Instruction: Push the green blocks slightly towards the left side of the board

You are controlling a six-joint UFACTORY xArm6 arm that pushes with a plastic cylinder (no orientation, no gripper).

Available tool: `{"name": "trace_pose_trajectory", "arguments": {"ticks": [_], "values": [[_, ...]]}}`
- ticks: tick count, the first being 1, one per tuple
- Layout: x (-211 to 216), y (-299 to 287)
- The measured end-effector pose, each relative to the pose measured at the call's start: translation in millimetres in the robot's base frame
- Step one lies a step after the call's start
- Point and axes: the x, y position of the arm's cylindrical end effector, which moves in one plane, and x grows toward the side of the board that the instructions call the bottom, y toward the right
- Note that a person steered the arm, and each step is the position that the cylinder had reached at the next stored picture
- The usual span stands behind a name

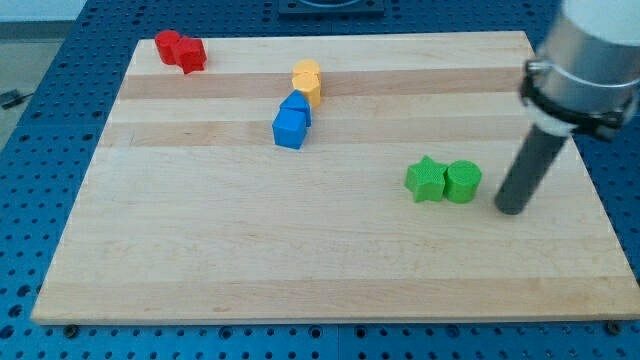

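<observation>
A green star block (426,180) and a green cylinder block (463,181) sit touching side by side on the wooden board (300,260), right of centre. My tip (511,208) rests on the board just to the right of the green cylinder, a small gap apart from it. The dark rod rises up and to the right toward the arm's grey body at the view's top right.
Two red blocks (180,50) sit together at the board's top left. Two yellow blocks (308,81) and two blue blocks (292,120) form a line near the top centre. A blue perforated table surrounds the board.
</observation>
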Motion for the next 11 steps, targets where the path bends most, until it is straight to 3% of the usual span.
{"name": "trace_pose_trajectory", "arguments": {"ticks": [4, 7, 9, 11], "values": [[-14, -1], [-16, -76], [-16, 6], [-66, 27]]}}
